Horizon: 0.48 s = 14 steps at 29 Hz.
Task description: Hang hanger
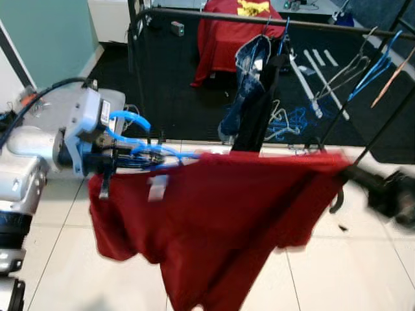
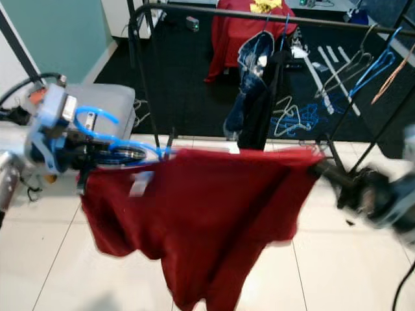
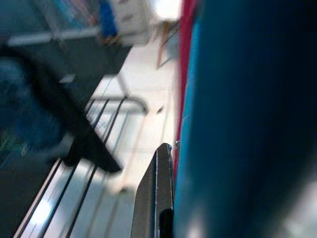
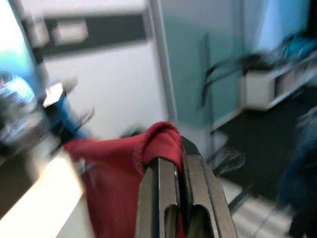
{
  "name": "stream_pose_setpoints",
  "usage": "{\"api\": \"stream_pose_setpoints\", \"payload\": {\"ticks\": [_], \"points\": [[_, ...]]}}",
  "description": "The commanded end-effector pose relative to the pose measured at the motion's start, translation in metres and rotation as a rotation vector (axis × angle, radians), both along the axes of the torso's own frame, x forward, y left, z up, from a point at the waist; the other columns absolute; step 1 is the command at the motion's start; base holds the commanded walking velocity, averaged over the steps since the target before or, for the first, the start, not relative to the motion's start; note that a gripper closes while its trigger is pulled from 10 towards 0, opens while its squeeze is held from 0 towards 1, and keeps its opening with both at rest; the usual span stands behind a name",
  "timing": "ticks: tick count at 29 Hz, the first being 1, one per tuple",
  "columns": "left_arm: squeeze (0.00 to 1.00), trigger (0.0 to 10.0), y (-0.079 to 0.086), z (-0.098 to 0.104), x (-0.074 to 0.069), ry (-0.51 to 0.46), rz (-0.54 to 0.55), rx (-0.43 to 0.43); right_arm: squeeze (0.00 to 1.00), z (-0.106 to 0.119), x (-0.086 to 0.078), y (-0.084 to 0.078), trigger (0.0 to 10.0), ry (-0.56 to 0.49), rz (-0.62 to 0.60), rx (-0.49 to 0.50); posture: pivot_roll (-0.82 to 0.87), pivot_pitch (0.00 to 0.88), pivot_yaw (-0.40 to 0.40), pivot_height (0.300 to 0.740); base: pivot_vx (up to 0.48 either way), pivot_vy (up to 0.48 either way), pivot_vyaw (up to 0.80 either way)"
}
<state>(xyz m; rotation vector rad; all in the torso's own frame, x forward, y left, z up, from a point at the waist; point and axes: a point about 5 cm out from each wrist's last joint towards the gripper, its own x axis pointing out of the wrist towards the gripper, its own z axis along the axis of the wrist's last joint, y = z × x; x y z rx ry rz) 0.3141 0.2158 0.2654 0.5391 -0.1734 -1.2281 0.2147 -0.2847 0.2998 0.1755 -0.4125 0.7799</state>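
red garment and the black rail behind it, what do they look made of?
Red garment: soft matte knit fabric, likely cotton jersey; it drapes and folds between the left gripper and right gripper. Black rail: thin rigid tube with a slight sheen, probably painted metal.

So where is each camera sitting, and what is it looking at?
Left eye view: on the head, looking down at the red shirt stretched between the left gripper and right gripper, with the clothes rack behind.
Right eye view: beside it, same scene, both arms in view.
Left wrist view: along its fingers, blurred, red cloth and blue hanger close by.
Right wrist view: along its fingers, pinching the shirt's edge.
All four views share the red shirt.
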Motion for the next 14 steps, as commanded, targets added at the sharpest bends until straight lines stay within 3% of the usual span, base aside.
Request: {"api": "stream_pose_setpoints", "payload": {"ticks": [1,6,9,11,12,14], "points": [[0.00,10.0,0.013,-0.003,0.001,0.000,0.065,0.021,0.00,0.006,-0.005,-0.017,0.0,-0.029,-0.087,0.019,-0.09,0.158,-0.023,0.740,0.000,0.000,0.00],[0.00,10.0,0.018,0.000,0.001,-0.008,0.091,-0.002,0.00,0.004,-0.006,-0.024,0.0,-0.009,-0.122,0.005,-0.09,0.160,-0.027,0.740,0.000,0.000,0.00],[0.00,10.0,0.030,0.021,-0.005,-0.066,0.110,-0.140,0.00,-0.018,-0.002,-0.036,0.0,0.115,-0.243,-0.047,-0.09,0.162,-0.028,0.740,0.000,0.000,0.00],[0.00,10.0,0.030,0.021,-0.005,-0.066,0.110,-0.140,0.00,-0.018,-0.002,-0.036,0.0,0.115,-0.243,-0.047,-0.09,0.162,-0.028,0.740,0.000,0.000,0.00],[0.00,10.0,0.033,0.043,-0.014,-0.111,0.038,-0.284,0.00,-0.038,0.005,-0.043,0.0,0.221,-0.341,-0.071,-0.09,0.164,-0.029,0.740,0.000,0.000,0.00],[0.00,10.0,0.034,0.050,-0.018,-0.129,0.007,-0.326,0.00,-0.044,0.008,-0.047,0.0,0.255,-0.378,-0.076,-0.09,0.164,-0.029,0.740,0.000,0.000,0.00]]}}
